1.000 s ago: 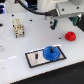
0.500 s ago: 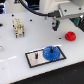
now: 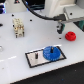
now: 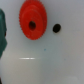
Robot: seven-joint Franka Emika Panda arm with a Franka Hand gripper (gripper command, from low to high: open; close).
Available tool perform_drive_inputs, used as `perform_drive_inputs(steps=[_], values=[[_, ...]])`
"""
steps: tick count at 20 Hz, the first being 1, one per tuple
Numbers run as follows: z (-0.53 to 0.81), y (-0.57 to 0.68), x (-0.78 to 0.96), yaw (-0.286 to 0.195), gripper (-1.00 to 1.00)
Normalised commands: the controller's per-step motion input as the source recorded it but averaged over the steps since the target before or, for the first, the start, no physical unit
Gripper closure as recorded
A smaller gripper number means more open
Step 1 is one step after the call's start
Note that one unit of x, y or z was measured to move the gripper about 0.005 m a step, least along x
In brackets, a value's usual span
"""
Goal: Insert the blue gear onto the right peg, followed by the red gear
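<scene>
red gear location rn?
The red gear lies on the white table at the exterior view's right, just below the gripper and up-right of the blue gear on the black base.

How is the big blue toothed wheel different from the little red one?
The wide bright-blue plastic gear is larger than the small bright-red plastic gear. The blue gear sits on the black base plate, while the red gear lies loose on the white table, beneath the gripper. Both are round, toothed discs with a centre hole.
</scene>
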Motion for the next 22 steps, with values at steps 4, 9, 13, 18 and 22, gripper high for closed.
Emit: perform_drive_inputs(steps=[4, 9, 13, 18, 22], values=[[-0.07, 0.28, -0.14, 0.0, -1.0], [-0.25, 0.26, -0.16, 0.0, -1.0], [-0.3, 0.17, -0.15, 0.0, -1.0], [-0.31, 0.1, -0.11, 0.0, -1.0], [-0.31, 0.02, -0.12, 0.0, -1.0]])
